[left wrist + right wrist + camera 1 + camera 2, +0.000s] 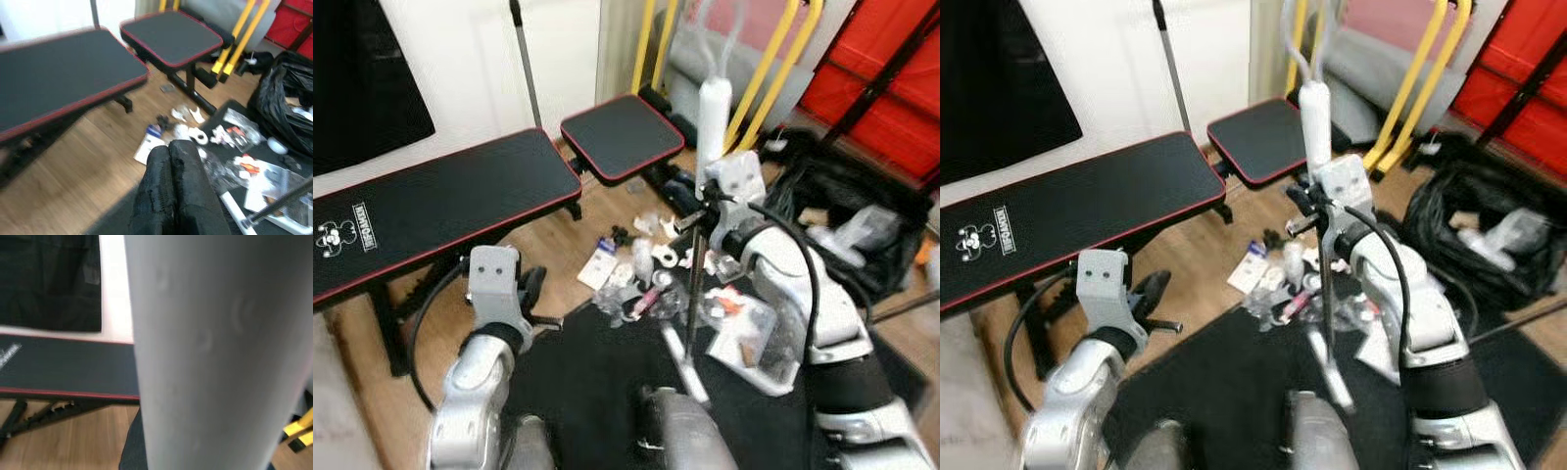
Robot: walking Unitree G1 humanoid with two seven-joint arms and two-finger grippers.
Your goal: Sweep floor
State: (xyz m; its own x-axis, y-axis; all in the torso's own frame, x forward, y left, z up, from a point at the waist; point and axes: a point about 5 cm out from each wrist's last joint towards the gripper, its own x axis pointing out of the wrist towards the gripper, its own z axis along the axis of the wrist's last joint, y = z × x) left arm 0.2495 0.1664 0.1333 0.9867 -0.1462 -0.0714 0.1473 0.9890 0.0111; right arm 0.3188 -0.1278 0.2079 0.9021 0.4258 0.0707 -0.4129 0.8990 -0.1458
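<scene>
Litter (651,279) is lying mid-frame where wood floor meets the black mat (587,377). Right gripper (697,220) is clamping the broom handle (713,122); left gripper (171,191), fingers pressed together, is hovering lower left. Bench (421,211) lettering is too blurred to read.

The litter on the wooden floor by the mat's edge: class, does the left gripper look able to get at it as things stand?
Probably yes. The left gripper, fingers shut and empty, hangs beside the weight bench, and open floor lies between it and the litter. The broom in the right gripper stands on the near side of the litter.
</scene>
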